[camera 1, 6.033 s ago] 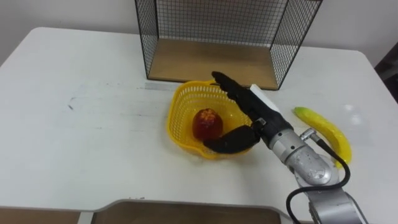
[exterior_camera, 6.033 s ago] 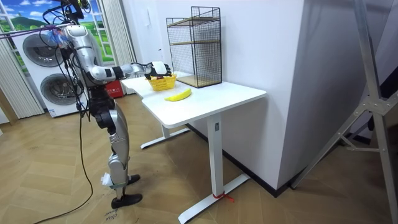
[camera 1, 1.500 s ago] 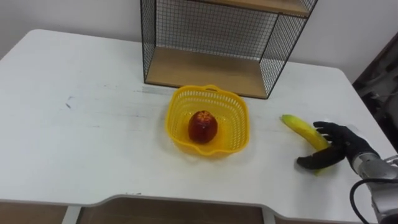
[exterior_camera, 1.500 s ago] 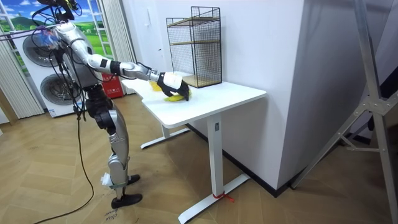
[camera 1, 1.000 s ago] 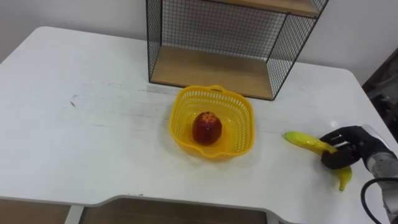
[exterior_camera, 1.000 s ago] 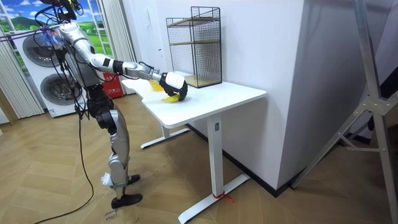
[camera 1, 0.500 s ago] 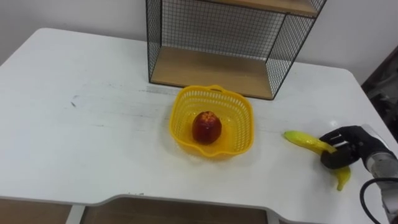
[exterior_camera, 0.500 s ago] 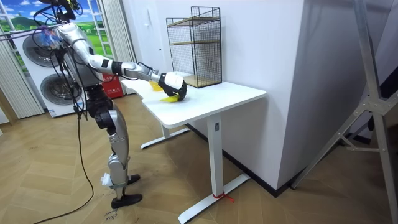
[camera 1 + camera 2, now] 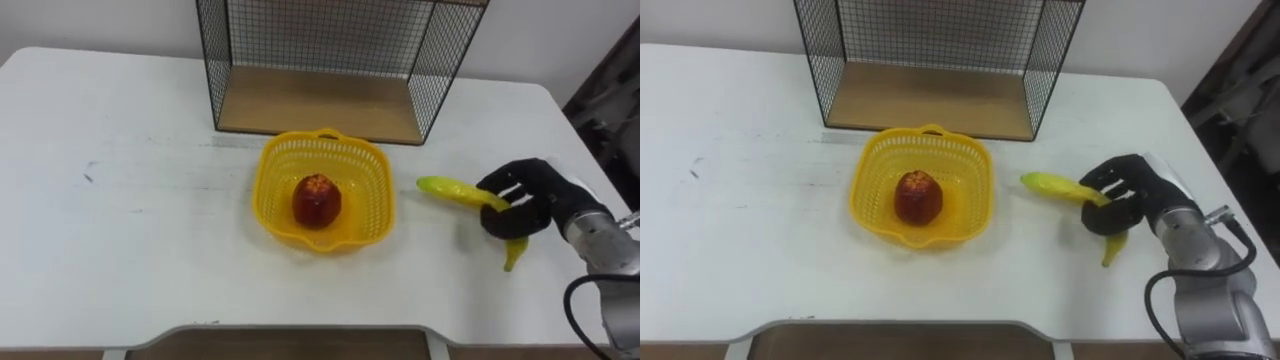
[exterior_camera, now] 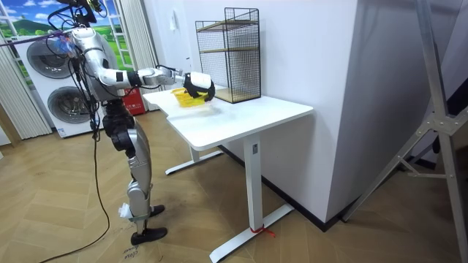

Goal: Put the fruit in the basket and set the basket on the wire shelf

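The banana point(image 9: 455, 190) has come nearer the basket's point(image 9: 322, 141) three o'clock, right hand point(image 9: 525, 210) curled round it (red fruit point(image 9: 317, 199) in; shelving remains).

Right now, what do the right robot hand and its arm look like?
The right robot hand has black fingers and a white plate on its back. Behind it comes a rounded, silver metal wrist, with a thin black cable looping out below it. In the room view the arm behind the wrist looks grey.
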Robot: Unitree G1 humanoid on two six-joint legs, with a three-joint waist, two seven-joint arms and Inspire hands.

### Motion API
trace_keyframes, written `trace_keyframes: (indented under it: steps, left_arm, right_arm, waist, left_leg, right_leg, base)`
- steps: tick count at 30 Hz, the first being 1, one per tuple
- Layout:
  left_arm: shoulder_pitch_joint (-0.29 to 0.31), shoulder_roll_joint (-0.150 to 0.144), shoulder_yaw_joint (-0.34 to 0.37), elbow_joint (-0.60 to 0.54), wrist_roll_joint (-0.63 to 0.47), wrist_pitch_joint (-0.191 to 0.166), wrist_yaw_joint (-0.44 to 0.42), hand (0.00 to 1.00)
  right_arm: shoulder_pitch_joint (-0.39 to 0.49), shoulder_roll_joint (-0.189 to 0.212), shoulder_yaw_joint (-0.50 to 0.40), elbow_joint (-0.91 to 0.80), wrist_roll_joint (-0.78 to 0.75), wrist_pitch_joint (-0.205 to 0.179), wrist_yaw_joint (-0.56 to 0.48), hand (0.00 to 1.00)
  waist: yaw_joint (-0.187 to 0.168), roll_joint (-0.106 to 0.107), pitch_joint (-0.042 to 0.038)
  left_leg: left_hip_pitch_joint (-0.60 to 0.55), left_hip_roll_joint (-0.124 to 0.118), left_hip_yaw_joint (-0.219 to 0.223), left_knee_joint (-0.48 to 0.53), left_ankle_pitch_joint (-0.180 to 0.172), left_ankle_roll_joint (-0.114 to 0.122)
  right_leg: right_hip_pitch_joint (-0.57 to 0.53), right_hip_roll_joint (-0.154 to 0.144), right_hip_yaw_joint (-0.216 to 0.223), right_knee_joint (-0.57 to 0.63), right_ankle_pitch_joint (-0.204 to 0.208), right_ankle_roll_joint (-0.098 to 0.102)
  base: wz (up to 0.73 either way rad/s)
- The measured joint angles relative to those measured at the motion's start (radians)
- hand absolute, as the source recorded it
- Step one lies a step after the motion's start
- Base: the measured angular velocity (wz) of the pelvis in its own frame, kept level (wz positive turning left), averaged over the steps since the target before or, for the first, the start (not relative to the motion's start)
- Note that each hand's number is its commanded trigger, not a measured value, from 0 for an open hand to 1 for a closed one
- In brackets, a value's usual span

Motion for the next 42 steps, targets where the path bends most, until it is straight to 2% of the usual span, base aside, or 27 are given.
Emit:
trace_keyframes:
  steps: [6,15,22,28,32,36,42]
  left_arm:
    - [0.002,-0.002,0.001,0.007,-0.008,-0.003,0.000,0.00]
    - [0.019,-0.003,0.016,0.010,-0.009,-0.010,0.005,0.00]
    - [0.025,-0.004,0.013,0.011,-0.010,-0.015,0.018,0.00]
    - [0.014,-0.009,-0.007,0.048,-0.010,-0.022,0.018,0.00]
    - [0.020,-0.011,-0.045,0.046,-0.010,-0.016,0.018,0.00]
    - [0.014,-0.015,-0.047,0.046,-0.010,-0.016,0.018,0.00]
    - [0.009,-0.015,-0.060,0.036,-0.010,-0.017,0.018,0.00]
  right_arm:
    - [0.015,0.000,0.005,-0.155,0.010,0.000,0.011,1.00]
    - [0.014,0.000,-0.002,-0.273,0.014,-0.001,0.015,1.00]
    - [0.010,0.000,-0.002,-0.292,0.016,-0.002,0.020,1.00]
    - [0.003,0.000,0.002,-0.318,0.067,-0.002,0.045,1.00]
    - [0.003,0.001,0.049,-0.380,0.051,0.006,0.064,1.00]
    - [-0.019,0.019,0.091,-0.389,0.045,0.009,0.082,1.00]
    - [-0.031,0.025,0.130,-0.390,0.042,0.013,0.117,1.00]
  waist:
    - [0.003,-0.002,0.0014]
    - [0.004,-0.005,0.0026]
    - [0.007,-0.006,0.0038]
    - [0.007,0.001,0.0086]
    - [0.008,0.001,0.0088]
    - [0.015,-0.002,0.0081]
    - [0.033,-0.002,0.0081]
  left_leg:
    - [0.010,0.004,0.013,-0.011,0.000,0.000]
    - [0.010,0.004,0.012,-0.014,0.000,0.000]
    - [0.014,0.004,0.011,-0.016,0.000,0.000]
    - [0.010,0.004,0.008,-0.018,0.000,0.000]
    - [0.008,0.005,0.011,-0.018,0.000,-0.001]
    - [0.008,0.004,0.009,-0.017,0.000,-0.001]
    - [0.006,0.004,0.005,-0.014,0.000,-0.001]
  right_leg:
    - [0.002,0.002,0.003,-0.002,0.000,0.000]
    - [0.001,0.003,0.013,-0.002,0.000,0.000]
    - [0.005,0.003,0.014,-0.002,0.000,0.000]
    - [0.005,0.003,0.010,-0.001,0.000,0.000]
    - [0.003,0.004,0.011,-0.002,0.000,0.000]
    - [0.003,0.003,0.011,-0.001,0.000,0.000]
    - [0.003,0.003,0.000,-0.002,0.000,0.000]
  base:
    - [-0.04]
    - [0.00]
    - [0.00]
    - [0.00]
    - [0.00]
    - [0.00]
    - [0.01]
